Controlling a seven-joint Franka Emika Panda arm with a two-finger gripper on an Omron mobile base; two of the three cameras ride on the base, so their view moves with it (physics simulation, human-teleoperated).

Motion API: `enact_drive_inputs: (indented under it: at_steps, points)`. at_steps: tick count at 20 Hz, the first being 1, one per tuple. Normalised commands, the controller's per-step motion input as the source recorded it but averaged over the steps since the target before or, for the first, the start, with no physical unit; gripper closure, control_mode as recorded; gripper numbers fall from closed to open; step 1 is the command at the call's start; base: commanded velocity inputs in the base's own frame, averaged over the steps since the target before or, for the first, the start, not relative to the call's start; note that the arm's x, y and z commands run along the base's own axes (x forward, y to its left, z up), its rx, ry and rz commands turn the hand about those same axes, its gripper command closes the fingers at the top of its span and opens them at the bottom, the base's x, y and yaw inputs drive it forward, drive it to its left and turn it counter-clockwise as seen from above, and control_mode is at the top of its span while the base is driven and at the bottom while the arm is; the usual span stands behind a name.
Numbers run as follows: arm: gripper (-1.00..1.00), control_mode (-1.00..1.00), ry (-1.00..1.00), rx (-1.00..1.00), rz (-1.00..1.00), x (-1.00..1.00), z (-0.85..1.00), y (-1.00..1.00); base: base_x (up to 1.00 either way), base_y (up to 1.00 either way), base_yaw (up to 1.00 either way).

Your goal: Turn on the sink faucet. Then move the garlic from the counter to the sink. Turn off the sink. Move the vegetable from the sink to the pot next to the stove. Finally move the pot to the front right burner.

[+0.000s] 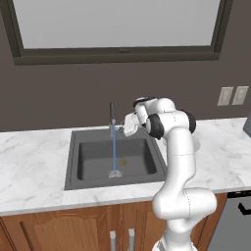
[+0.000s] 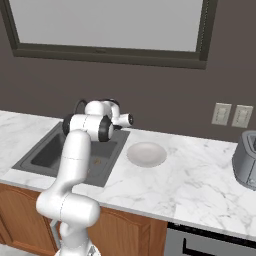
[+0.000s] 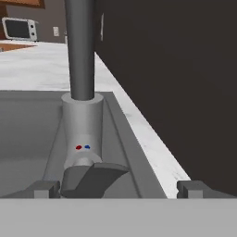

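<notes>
**Water running, open gripper at the faucet base**

We count one sink faucet (image 1: 112,117) at the back rim of one sink (image 1: 73,162), set in the counter (image 1: 29,162). One blue stream of water (image 1: 114,152) falls from the spout into the basin near the single drain (image 1: 123,162).

The gripper (image 3: 118,189) sits just beside the faucet base – its two fingertips (image 3: 44,189) spread wide, released, holding nothing. Between them we see one lever (image 3: 92,178), with two small dots, one red and one blue, on the faucet body above it.

Right of the sink we note one pale round plate (image 2: 146,153) on the counter, two wall outlets (image 2: 231,115), one grey toaster (image 2: 247,165) – and one microwave (image 3: 19,28) far off in the hand view.
</notes>
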Motion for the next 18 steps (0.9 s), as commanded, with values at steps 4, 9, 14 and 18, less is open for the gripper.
enact_drive_inputs:
  at_steps: [4,9,14,18]
  points:
    - [-1.00,-1.00,0.00,0.00,0.07,0.06,0.00,0.31,0.00,0.00,0.00]
    - [-1.00,-1.00,0.01,0.00,0.06,0.00,0.10,0.46,0.00,0.00,0.00]
    - [-1.00,-1.00,0.05,-0.02,0.05,0.00,0.20,0.58,0.00,0.00,0.00]
    - [-1.00,-1.00,0.06,-0.02,0.04,0.00,0.23,0.57,0.00,0.00,0.00]
